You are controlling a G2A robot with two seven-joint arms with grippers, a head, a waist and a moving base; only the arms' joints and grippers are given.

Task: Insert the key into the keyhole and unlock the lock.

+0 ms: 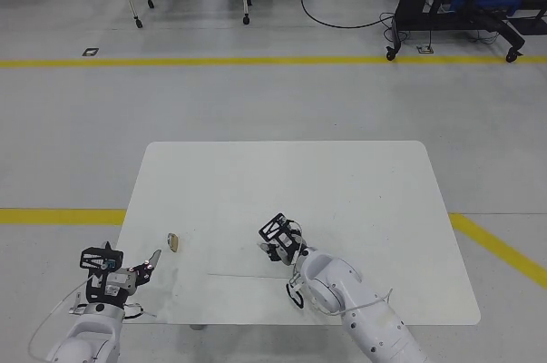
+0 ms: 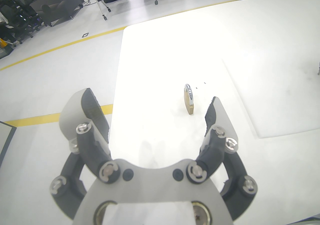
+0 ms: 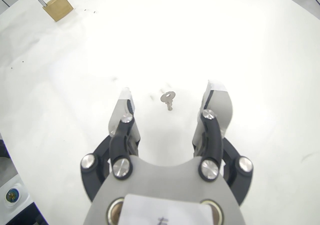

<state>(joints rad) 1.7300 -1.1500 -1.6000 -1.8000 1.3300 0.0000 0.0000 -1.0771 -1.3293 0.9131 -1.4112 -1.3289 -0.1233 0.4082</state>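
Key lies flat on the white table between the spread fingers of my right gripper, ungripped. Padlock stands upright toward the table's left side, ahead of my left gripper, also spread wide.

lock: keyhole hidden, underside set on the bench; seen edge-on in the left wrist view, broad faces hidden; in the top view too small to tell shackle from body. key: cuts of the blade too small to tell. left hand, right hand: bases cut off by the picture's edge. arms: cut off at the top view's lower edge.
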